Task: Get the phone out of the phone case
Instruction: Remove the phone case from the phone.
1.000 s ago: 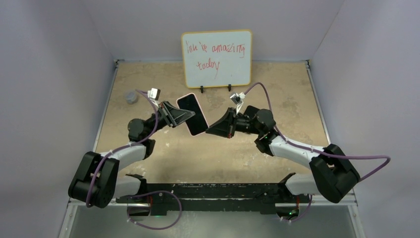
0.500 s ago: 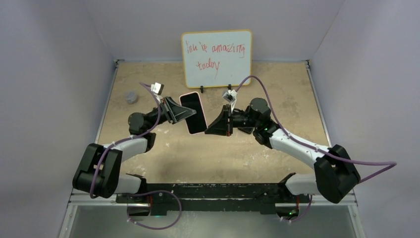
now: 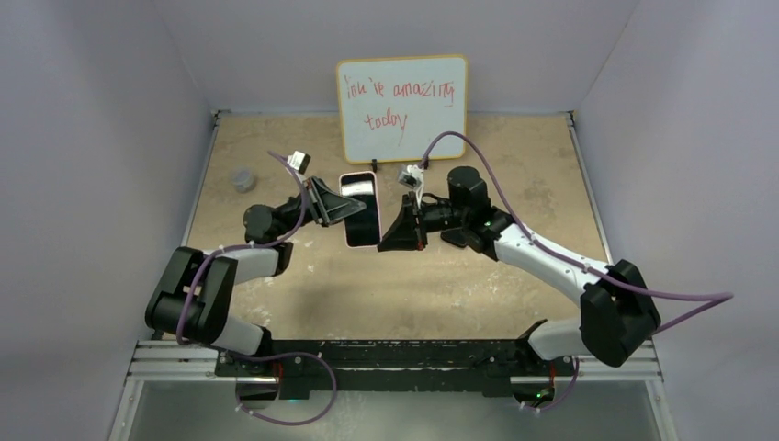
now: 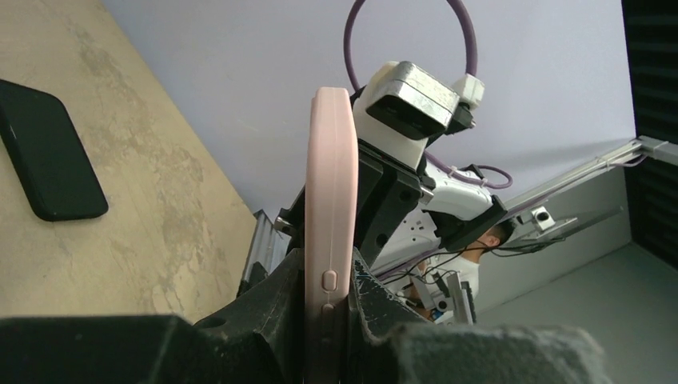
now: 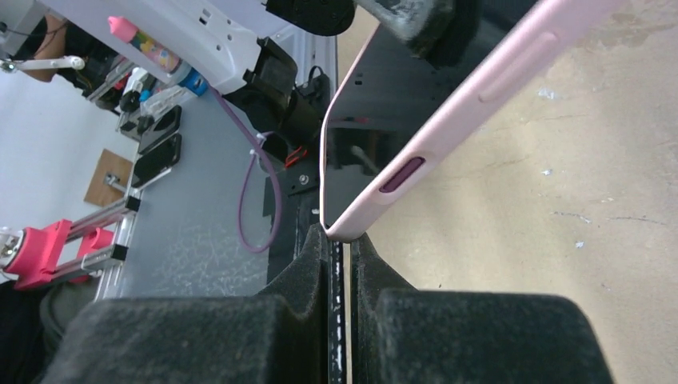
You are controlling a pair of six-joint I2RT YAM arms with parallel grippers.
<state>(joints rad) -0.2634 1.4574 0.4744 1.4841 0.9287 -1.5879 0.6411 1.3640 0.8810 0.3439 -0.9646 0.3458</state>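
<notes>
**Phone turned squarer, my right tips now on its corner**

Over the last second my left gripper point(image 3: 336, 208) has barely moved. Its jaws are pinching the left long edge of the phone case point(image 3: 363, 244). In the left wrist view that pink edge is wedged between my pads point(image 4: 276, 308), with the side buttons just above the pinch.

In the middle, the phone point(image 3: 361, 207) hangs above the table point(image 3: 514, 165), a little far of centre and in front of the whiteboard, with its screen facing up. It sits squarer than it did a second ago, its long side now running almost straight from near to far.

On the right, my right gripper point(image 3: 384, 242) has swung in with it. Its jaws are nearly shut and hold the thin case corner. The right wrist view shows the case's near right corner pinched between my fingertips point(image 5: 316, 248).

I read this as a brace on one side and a pry point on the other. The phone is not out yet, and I judge the next move is to work that corner lip off the glass.

The case is matte pale pink with rounded corners, a raised button strip and an oblong cutout, and it looks soft enough to flex. The phone's face is glossy black. The pink rim wraps all the way round it, and I see no gap.
</notes>
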